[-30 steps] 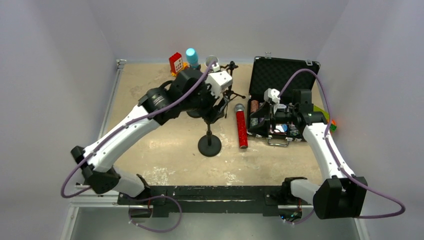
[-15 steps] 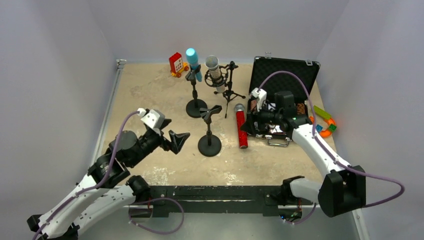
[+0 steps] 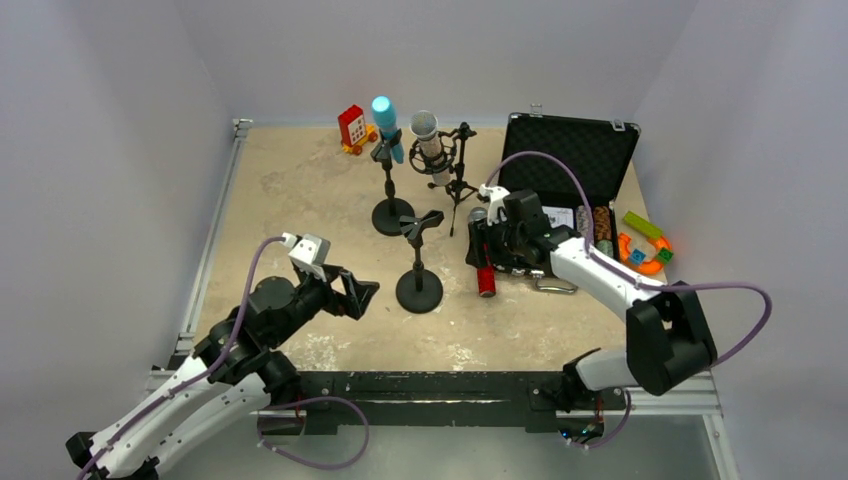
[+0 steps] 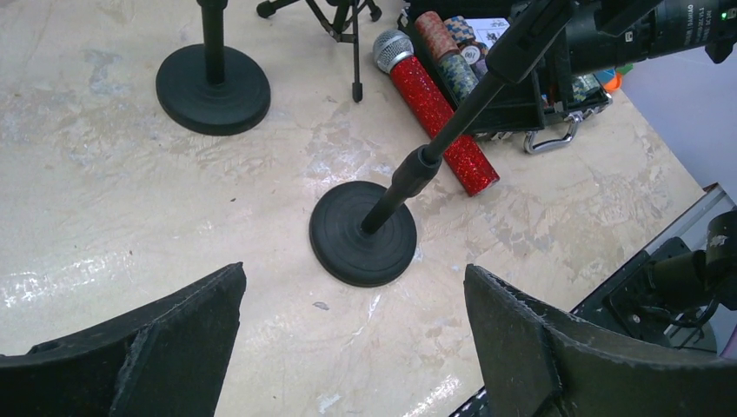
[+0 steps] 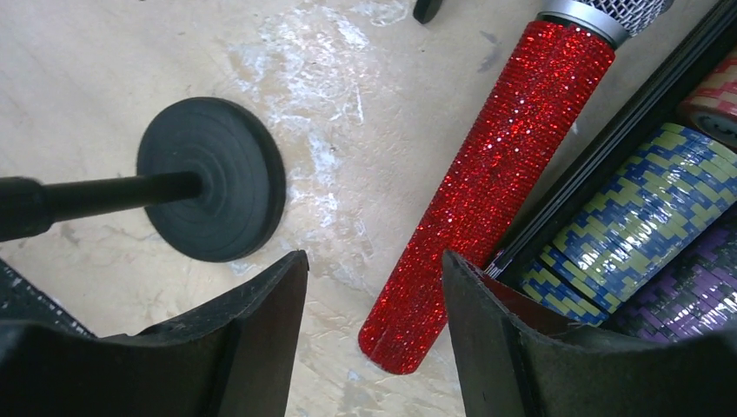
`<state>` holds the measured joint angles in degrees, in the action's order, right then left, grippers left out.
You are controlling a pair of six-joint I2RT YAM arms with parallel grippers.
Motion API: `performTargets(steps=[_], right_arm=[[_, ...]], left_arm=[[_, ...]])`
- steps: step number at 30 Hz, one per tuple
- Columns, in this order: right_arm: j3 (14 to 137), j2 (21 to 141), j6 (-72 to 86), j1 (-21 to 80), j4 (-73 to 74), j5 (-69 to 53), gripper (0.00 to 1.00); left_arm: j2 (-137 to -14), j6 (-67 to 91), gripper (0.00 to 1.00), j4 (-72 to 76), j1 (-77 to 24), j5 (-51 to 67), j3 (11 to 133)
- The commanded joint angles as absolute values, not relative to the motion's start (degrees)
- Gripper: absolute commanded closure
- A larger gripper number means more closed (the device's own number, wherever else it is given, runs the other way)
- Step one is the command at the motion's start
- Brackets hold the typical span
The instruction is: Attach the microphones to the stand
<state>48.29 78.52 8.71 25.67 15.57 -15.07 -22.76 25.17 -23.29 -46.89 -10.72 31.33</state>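
The red-glitter microphone [image 3: 485,268] lies flat on the table beside the black case; it also shows in the right wrist view [image 5: 487,187] and the left wrist view [image 4: 434,111]. My right gripper [image 5: 374,287] is open, above it without touching. An empty round-base stand [image 3: 419,262] with a clip top stands left of it. The light blue microphone [image 3: 384,117] sits in the far stand's clip. The silver microphone [image 3: 428,135] sits in the tripod stand's mount. My left gripper [image 3: 358,292] is open and empty, raised, left of the empty stand.
An open black case [image 3: 572,165] holds stacks of patterned poker chips. A red toy block [image 3: 351,126] stands at the back. Colourful toy pieces [image 3: 643,245] lie right of the case. The far stand's base [image 4: 213,78] and the tripod legs [image 4: 352,52] are close by.
My left arm pulled back from the far stands to the near left, leaving the blue and silver microphones mounted. My right gripper came down over the red microphone.
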Motion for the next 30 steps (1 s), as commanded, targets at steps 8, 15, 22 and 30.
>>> performTargets(steps=[8, 15, 22, 30], right_arm=[[57.8, 88.2, 10.4, 26.1, 14.3, -3.2, 0.34], [58.7, 93.3, 12.5, 26.1, 15.0, -3.6, 0.34], [58.6, 95.5, 17.8, 26.1, 16.0, 1.0, 0.32], [58.7, 97.6, 20.8, 26.1, 17.0, 2.9, 0.3]], left_arm=[[-23.3, 27.7, 0.01, -21.2, -46.6, -12.4, 29.9], [-23.0, 28.0, 0.01, -21.4, -46.6, -13.0, 29.4], [-22.5, 28.6, 0.01, -22.3, -46.6, -13.2, 29.3], [-22.2, 29.2, 0.01, -22.9, -46.6, -13.5, 29.3]])
